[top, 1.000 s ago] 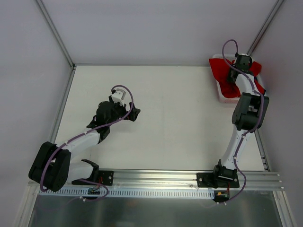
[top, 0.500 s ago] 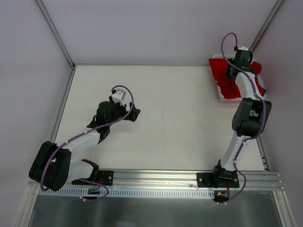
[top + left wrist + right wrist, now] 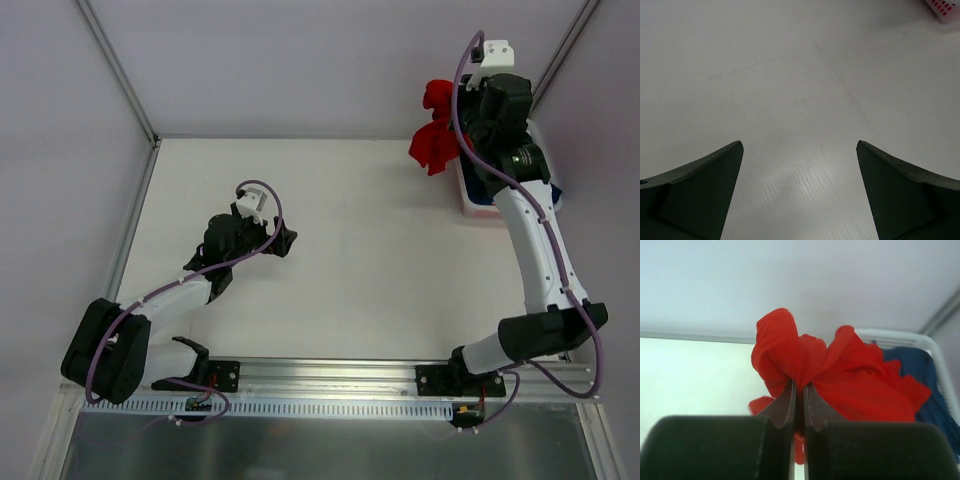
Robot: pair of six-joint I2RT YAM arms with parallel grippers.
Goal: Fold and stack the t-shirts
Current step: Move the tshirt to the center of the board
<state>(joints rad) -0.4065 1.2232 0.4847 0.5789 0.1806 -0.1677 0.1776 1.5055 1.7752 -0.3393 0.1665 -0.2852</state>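
This looks like a robotics lab test cell rather than a home or a shop. A flat matte white tabletop (image 3: 380,250) fills the middle of the top view. Plain pale grey wall panels (image 3: 330,60) box it in across the top and down both sides, joined by bare aluminium corner struts (image 3: 117,70). A slotted silver aluminium mounting rail (image 3: 330,372) runs along the bottom edge. Bolted to it are a white-and-black jointed robot arm (image 3: 180,290) at lower left and a second such arm (image 3: 535,238) at right, both trailing loose purple cables (image 3: 262,183).
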